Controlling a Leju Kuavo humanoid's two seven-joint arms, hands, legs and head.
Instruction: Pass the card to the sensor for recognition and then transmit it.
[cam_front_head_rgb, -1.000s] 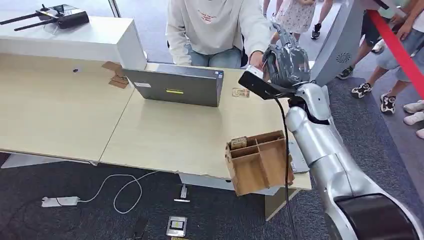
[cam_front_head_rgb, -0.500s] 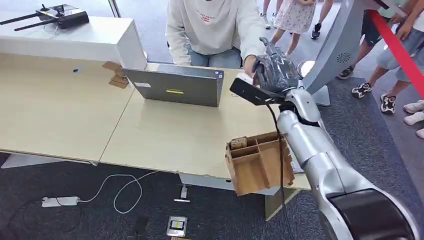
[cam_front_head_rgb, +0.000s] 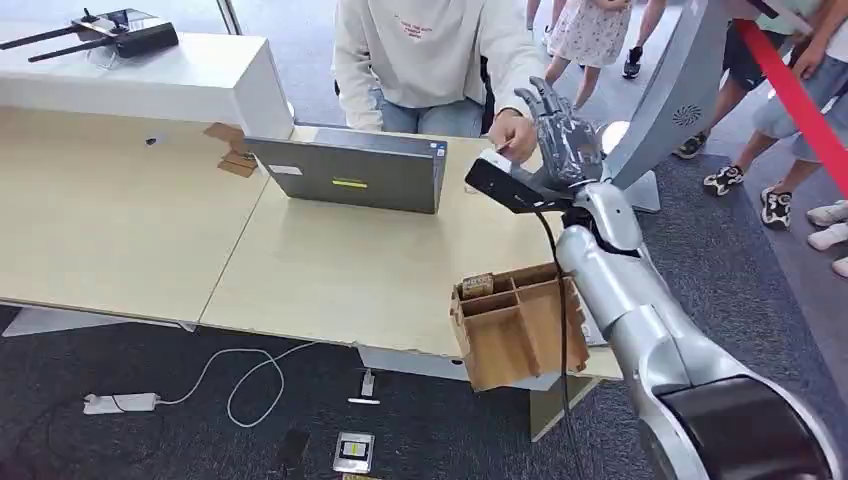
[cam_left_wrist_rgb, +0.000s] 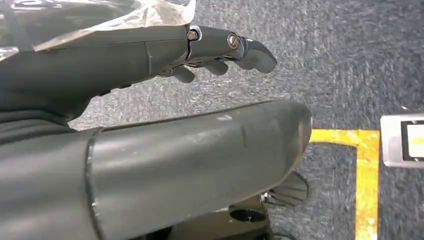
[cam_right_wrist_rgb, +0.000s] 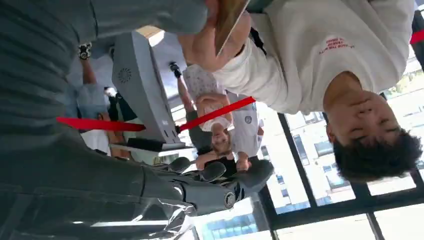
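Observation:
My right hand (cam_front_head_rgb: 562, 135) is raised over the far right part of the desk, fingers spread upward with nothing between them; its dark fingers (cam_right_wrist_rgb: 215, 180) lie stretched out. Just left of it a person's hand (cam_front_head_rgb: 514, 136) reaches across from the other side. In the right wrist view that person's hand (cam_right_wrist_rgb: 200, 42) pinches a thin tan card (cam_right_wrist_rgb: 229, 20), apart from my fingers. My left hand (cam_left_wrist_rgb: 220, 45) hangs beside my body over the carpet, fingers extended and holding nothing.
A wooden divider box (cam_front_head_rgb: 515, 325) juts over the desk's near right edge, a small card in one compartment. A grey laptop (cam_front_head_rgb: 350, 172) stands mid-desk before the seated person (cam_front_head_rgb: 430, 50). Cable and small devices (cam_front_head_rgb: 353, 452) lie on the floor. Bystanders stand behind a red barrier (cam_front_head_rgb: 800, 90).
My right hand shifted a little left, then went from curled to spread open. The person's hand stayed beside it and now holds the card.

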